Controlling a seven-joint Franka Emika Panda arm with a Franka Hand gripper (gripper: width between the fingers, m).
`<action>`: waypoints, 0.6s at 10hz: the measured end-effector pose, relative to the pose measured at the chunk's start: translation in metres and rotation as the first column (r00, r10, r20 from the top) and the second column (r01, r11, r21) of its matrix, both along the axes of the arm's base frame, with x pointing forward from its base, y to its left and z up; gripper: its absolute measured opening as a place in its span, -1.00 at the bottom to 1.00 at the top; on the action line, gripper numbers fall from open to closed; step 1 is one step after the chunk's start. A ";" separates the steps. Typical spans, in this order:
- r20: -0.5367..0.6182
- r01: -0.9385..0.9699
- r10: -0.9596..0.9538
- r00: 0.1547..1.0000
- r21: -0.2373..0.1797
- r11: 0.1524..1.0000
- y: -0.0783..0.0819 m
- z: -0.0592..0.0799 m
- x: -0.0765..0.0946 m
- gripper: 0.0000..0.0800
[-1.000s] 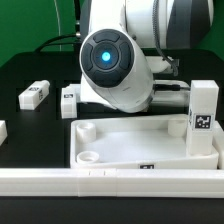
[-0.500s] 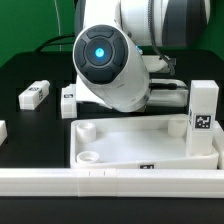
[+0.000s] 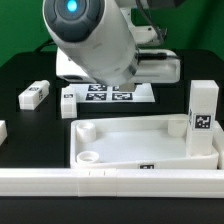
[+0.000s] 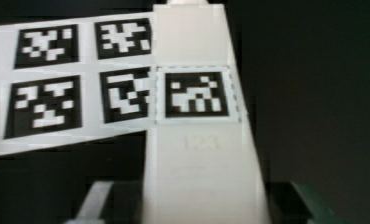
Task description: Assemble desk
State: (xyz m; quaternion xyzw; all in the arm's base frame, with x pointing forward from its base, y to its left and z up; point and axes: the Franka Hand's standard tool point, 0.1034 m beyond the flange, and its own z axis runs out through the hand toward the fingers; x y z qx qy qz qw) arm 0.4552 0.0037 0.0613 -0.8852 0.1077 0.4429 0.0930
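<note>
In the wrist view my gripper (image 4: 200, 206) is shut on a white square-section leg (image 4: 196, 120). The leg runs straight out from between the jaws and carries a black-and-white tag. The marker board (image 4: 75, 80) lies behind it. In the exterior view the arm's bulky wrist (image 3: 92, 40) hides most of the gripper and the held leg. The white tray-like tabletop (image 3: 140, 145) lies in front. One leg (image 3: 204, 115) stands upright in its corner at the exterior view's right. A round socket (image 3: 88, 158) shows at the tabletop's front left corner.
Loose legs lie on the black table at the exterior view's left, one (image 3: 35, 95) farther out, one (image 3: 68, 103) beside the marker board (image 3: 105, 95), another (image 3: 2, 130) at the edge. A long white border rail (image 3: 110, 182) runs along the front.
The arm has swung up and toward the exterior view's left, uncovering the marker board behind the tabletop. The tabletop, the upright leg and the loose legs have not moved.
</note>
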 end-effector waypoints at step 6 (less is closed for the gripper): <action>0.039 -0.031 0.029 0.999 0.060 0.998 -0.018 0.029 0.036 -0.27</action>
